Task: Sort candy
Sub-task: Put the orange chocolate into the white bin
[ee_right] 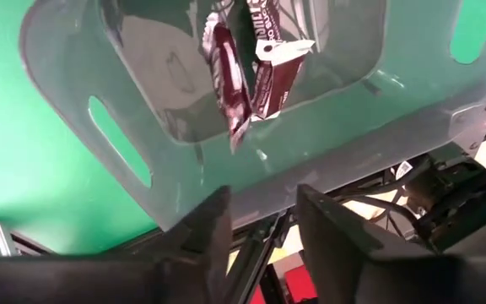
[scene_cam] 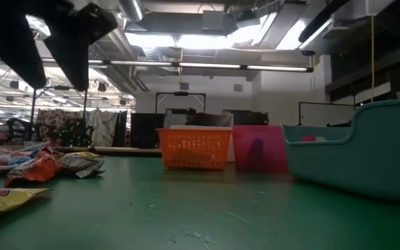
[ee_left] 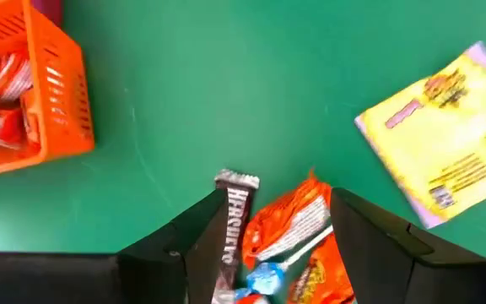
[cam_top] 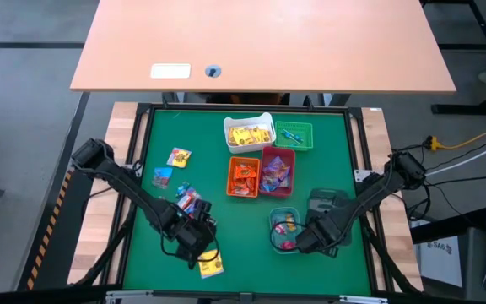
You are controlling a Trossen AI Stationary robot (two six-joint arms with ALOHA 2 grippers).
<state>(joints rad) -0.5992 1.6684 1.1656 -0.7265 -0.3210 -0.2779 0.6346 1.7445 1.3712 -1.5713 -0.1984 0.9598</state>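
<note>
Candy: loose sweets (cam_top: pixel 178 157) lie on the green mat's left half; others fill the white bin (cam_top: pixel 249 133), orange bin (cam_top: pixel 244 176) and red bin (cam_top: pixel 277 171).
Left gripper (ee_left: pixel 278 245): low over the mat near a yellow packet (ee_left: pixel 445 143), jaws part open around an orange sweet (ee_left: pixel 298 228) and a dark bar (ee_left: pixel 233 226).
Right gripper (ee_right: pixel 262 221): over the clear bin (ee_right: pixel 99 76), fingers parted, nothing between them; dark red sweets (ee_right: pixel 229 80) lie inside the bin.
</note>
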